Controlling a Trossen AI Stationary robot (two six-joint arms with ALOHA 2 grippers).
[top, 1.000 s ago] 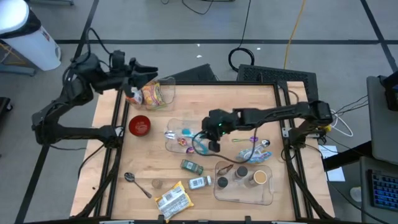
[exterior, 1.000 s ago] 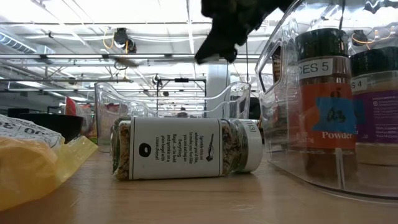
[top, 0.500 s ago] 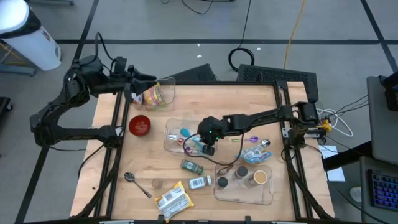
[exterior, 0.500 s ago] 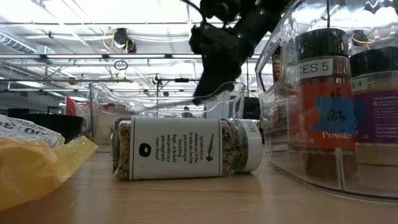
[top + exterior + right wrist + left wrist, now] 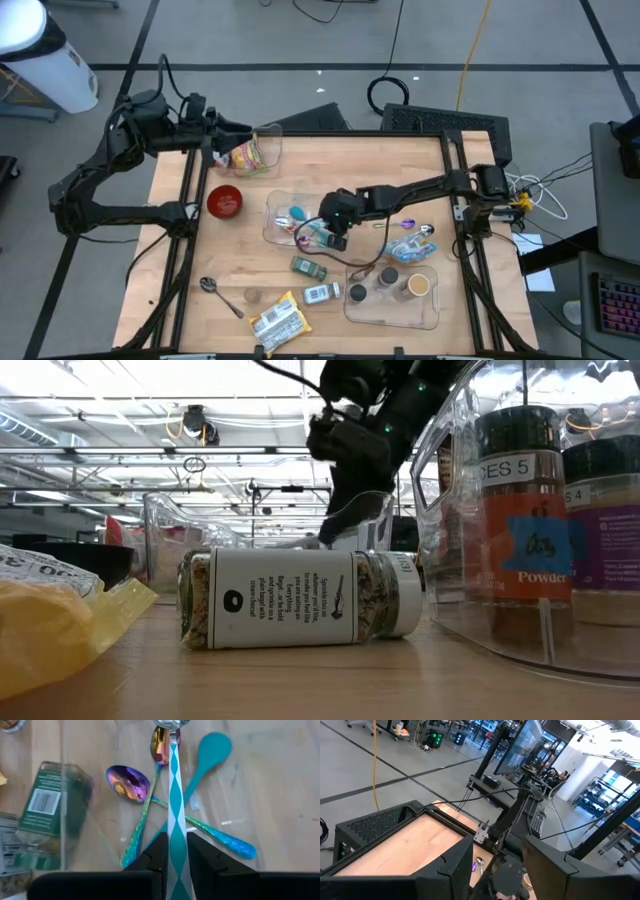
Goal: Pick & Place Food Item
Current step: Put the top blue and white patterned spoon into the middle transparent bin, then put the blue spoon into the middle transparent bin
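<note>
Spoon with a teal-and-white diamond handle (image 5: 174, 820): pinched between the right gripper (image 5: 174, 851) fingers, bowl end pointing into the clear bin (image 5: 272, 232) at table centre. Under it in the bin lie two iridescent spoons (image 5: 135, 787) and a teal spoon (image 5: 210, 751), crossed and touching. Green-labelled jar (image 5: 47, 802): just outside the bin wall, on its side. Right gripper (image 5: 335, 236) sits low over the bin's near edge. Left gripper (image 5: 222, 136): raised at the table's far-left corner, fingers part open and empty. Red bowl (image 5: 225, 201): near the bin. Spice jar (image 5: 300, 599): lying on the table, beside a second clear bin (image 5: 392, 306) holding upright spice jars (image 5: 522, 510).
</note>
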